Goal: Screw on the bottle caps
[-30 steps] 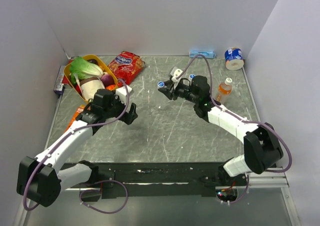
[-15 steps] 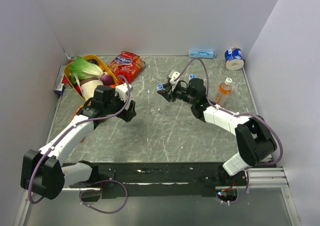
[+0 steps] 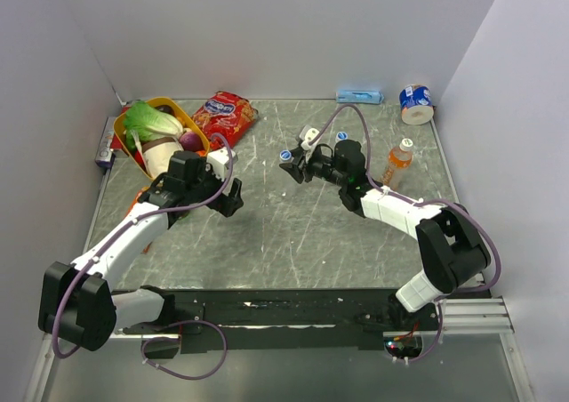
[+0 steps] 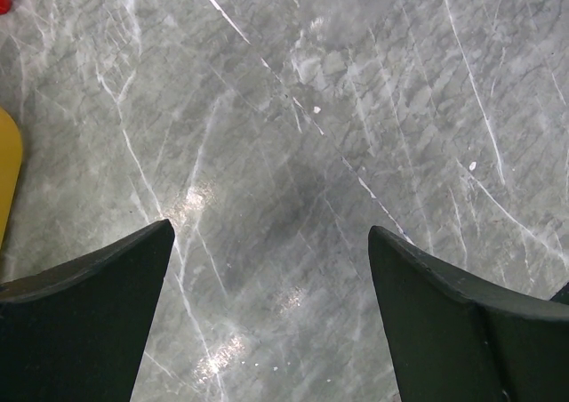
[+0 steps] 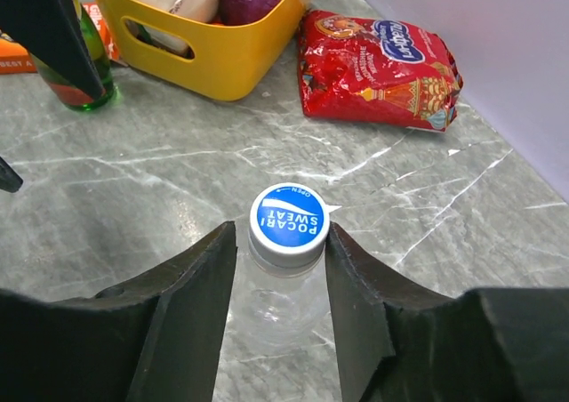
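The right pincer (image 3: 293,163) sits just above the middle of the overhead view. It is opening around a colourless see-through plastic bottle (image 5: 286,300) that stands on the grey marbled bench (image 3: 293,237). In the right wrist view the bottle's sides fill the gap between the two dark fingers (image 5: 191,295). A round blue plastic screw cap (image 5: 289,213) with white lettering sits on the bottle's mouth, level with the fingertips; whether it is threaded tight cannot be told.

A second blue cap (image 3: 341,136) shows just above that arm's wrist in the overhead view. To its right, near the right wall, stands a small bottle of orange drink (image 3: 397,164) with a pale cap (image 3: 406,142) on top. A blue-and-white paper towel roll (image 3: 415,103) lies in the upper right corner.

The left pincer (image 4: 271,229) is released, with its fingers spread wide over bare bench and nothing between them. It hangs left of centre in the overhead view, below a yellow plastic basket (image 3: 197,126) of vegetables. Beside that basket lies a red crinkled snack bag (image 3: 224,117). In the upper left of the right wrist view a dark green glass bottle (image 5: 86,86) stands upright.
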Motion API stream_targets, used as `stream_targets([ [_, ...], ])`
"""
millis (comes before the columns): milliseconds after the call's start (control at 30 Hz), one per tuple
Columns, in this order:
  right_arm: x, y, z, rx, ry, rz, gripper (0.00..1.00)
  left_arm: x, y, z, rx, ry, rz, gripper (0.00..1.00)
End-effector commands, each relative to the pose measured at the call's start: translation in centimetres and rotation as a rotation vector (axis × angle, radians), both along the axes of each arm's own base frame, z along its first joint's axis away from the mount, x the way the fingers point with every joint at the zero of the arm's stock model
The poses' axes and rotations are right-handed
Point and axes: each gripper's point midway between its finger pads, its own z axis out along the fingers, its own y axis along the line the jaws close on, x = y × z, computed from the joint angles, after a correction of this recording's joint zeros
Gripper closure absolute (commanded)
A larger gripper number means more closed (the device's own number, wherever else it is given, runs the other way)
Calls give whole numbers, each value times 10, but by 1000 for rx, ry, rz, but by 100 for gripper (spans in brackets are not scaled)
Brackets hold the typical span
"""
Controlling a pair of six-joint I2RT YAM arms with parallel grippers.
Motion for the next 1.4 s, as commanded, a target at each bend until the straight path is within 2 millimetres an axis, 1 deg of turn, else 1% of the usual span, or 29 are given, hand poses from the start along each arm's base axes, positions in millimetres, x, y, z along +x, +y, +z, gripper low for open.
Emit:
stream_targets([
  [0, 5, 0, 15, 24, -53, -5, 47, 11, -9, 25, -50, -72, -25, 4],
  [233, 7, 0, 14, 16, -47, -3, 42, 11, -9, 25, -50, -73, -29, 4],
  [267, 8, 1, 17, 18, -50, -3, 41, 11, -9, 25, -50, -73, -30, 4],
  [400, 12, 0, 14, 13, -36, -22, 39, 11, -10, 25, -54, -73, -34, 4],
  [500, 15, -1, 12, 10, -29, -39, 36, 11, -11, 25, -55, -74, -39, 4],
  [700, 24, -3, 10, 4, -7, -60, 34, 10, -13, 23, -58, -69, -52, 4],
  [800, 28, -4, 12, 0, -15, -65, 34, 11, -13, 23, -59, -67, -52, 4],
  [900, 28, -4, 9, -19, -4, -62, 29, 12, -13, 22, -62, -69, -48, 4],
  [967, 27, -4, 11, -21, -5, -57, 28, 12, -14, 21, -66, -72, -50, 4],
  [1067, 25, -3, 9, -25, 10, -50, 24, 13, -16, 22, -74, -77, -53, 4],
  [1167, 28, -4, 7, -29, 24, -58, 20, 13, -16, 21, -77, -76, -53, 4],
  [1200, 29, -3, 7, -29, 27, -60, 17, 12, -16, 20, -75, -76, -54, 4],
  [1233, 32, -4, 10, -25, 22, -72, 16, 12, -15, 20, -75, -75, -54, 4],
  [1267, 33, -6, 8, -37, 30, -77, 15, 12, -15, 20, -75, -76, -56, 4],
  [1300, 34, -7, 12, -41, 25, -89, 12, 11, -16, 21, -75, -77, -62, 4],
  [1333, 38, -11, 27, -38, -5, -115, 11, 10, -16, 22, -76, -78, -67, 4],
  [1367, 37, -15, 27, -52, 8, -125, 10, 9, -16, 23, -76, -78, -71, 4],
])
